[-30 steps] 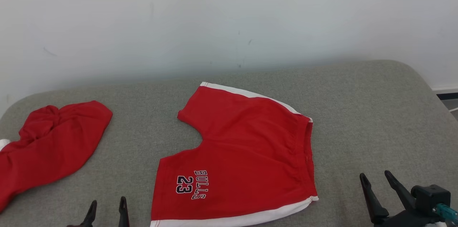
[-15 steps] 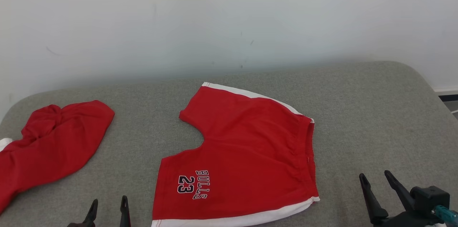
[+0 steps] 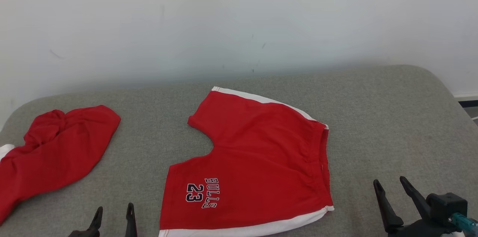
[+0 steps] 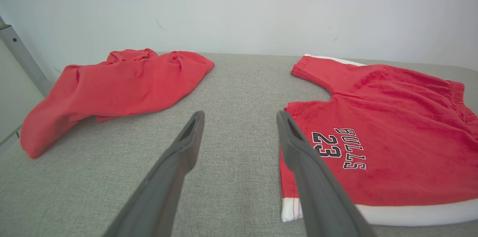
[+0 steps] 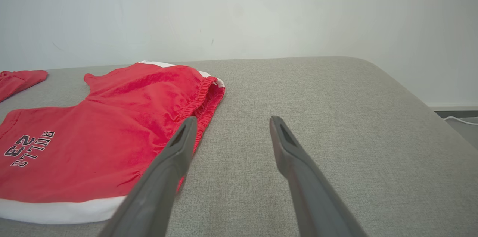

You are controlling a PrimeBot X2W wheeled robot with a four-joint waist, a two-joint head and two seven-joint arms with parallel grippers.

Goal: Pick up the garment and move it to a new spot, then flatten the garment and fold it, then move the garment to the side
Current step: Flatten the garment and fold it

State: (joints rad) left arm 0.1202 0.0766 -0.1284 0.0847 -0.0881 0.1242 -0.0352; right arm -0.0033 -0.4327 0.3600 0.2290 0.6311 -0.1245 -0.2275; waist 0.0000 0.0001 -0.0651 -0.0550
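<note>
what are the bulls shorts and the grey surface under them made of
Bulls shorts: looks like soft knit cotton or a blend, matte with a slightly fuzzy nap; gathered elastic waistband, stitched lettering. Grey surface: seems a woven upholstery fabric over padding, matte and heathered, with rounded soft corners.

White wall (image 3: 239,24), faint scuff marks. Grey fabric-covered desk (image 3: 392,117), rounded corners, standing before it. Even, diffuse lighting.

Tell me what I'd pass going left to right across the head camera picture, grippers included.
crumpled red garment → left gripper → red Bulls shorts → right gripper
</note>
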